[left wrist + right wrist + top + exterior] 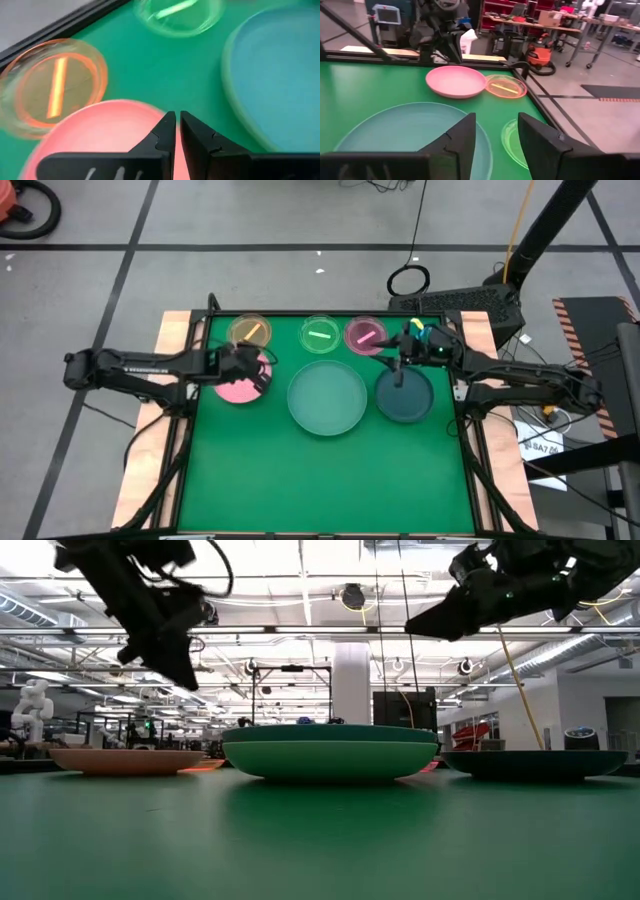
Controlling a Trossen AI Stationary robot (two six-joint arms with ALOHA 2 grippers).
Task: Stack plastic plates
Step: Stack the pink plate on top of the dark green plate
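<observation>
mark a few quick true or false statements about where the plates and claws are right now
1. The left claw is shut above the large pink plate. True.
2. The right claw is shut on a plate. False: it is open and holds nothing.
3. The small amber plate lies stacked on the dark teal plate. False: it lies on the mat beside the pink one.
4. The small green plate lies behind the big light plate. True.

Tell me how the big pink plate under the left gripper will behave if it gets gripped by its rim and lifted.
The pink plate looks thin and shallow, so it is probably light and fairly stiff. Its smooth, low rim may slip in a pinch. The amber plate seems to touch its edge, so lifting could nudge that one. The left gripper above it has its fingers nearly together.
</observation>
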